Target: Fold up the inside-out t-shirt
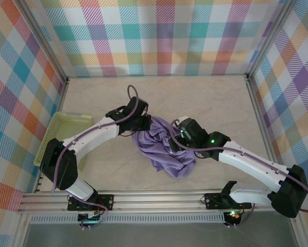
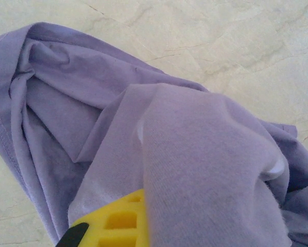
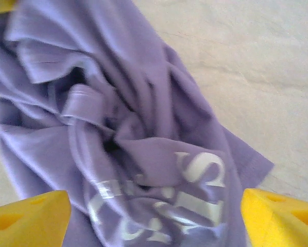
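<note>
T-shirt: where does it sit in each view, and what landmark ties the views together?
Top external: t-shirt crumpled near the middle of the table.
Left wrist: t-shirt across the left side and bottom.
Right wrist: t-shirt from top left down to bottom centre, white lettering low.
Shared landmark: the pale marbled table beside it.

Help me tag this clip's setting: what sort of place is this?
Probably a robot test cell: plaid panels wall in a marble-look table, and two arms are bolted to an aluminium rail.
</note>
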